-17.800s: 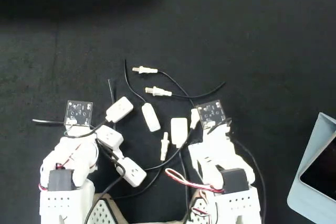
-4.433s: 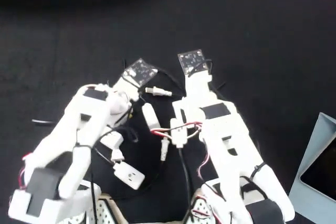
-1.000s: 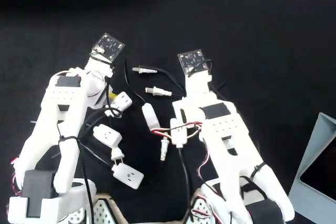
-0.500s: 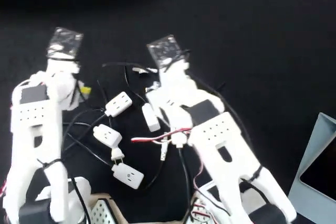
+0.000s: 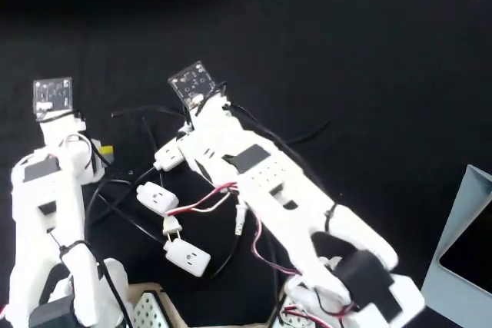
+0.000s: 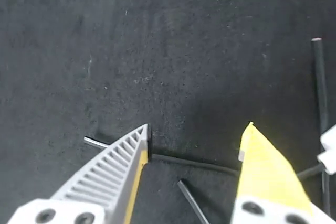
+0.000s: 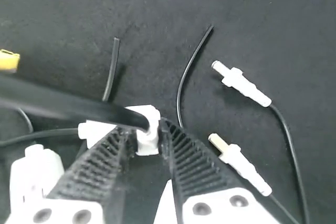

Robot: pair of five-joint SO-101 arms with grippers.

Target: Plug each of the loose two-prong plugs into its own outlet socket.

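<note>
- Presently the step in hand, by my judgement, is bringing a plug to 1 outlet socket (image 7: pixel 146 142); the plug is held in the right pincer.
- The right pincer (image 7: pixel 146 127) is narrow. Its jaws are closed on a white plug's body, above the socket, and the plug's black cable (image 7: pixel 63 107) crosses in front of 1 jaw.
- The socket sits on the desk (image 5: pixel 369 74), left of centre in the high view, under the right arm's tip. Its long axis appears to slant across the desk. Which way its slots face cannot be told.
- The left pincer (image 6: pixel 197 127) is wide with nothing between its jaws. It hangs over bare desk and loose cable, well apart from the plugs.
- 2 loose plugs lie flat beside the right pincer: the farther plug (image 7: pixel 241 83) and the nearer plug (image 7: pixel 239 162). Their long axes run about parallel, with both prong ends pointing toward the socket side and the cables trailing away.
- 2 more sockets lie nearer the arm bases: the middle socket (image 5: pixel 157 199) and the near socket (image 5: pixel 188 256).
- The next move, as judged, calls for holding the socket steady, keeping hold of the plug by its body, and squaring prongs to slots before pushing. The left pincer must first cross to the socket.
</note>
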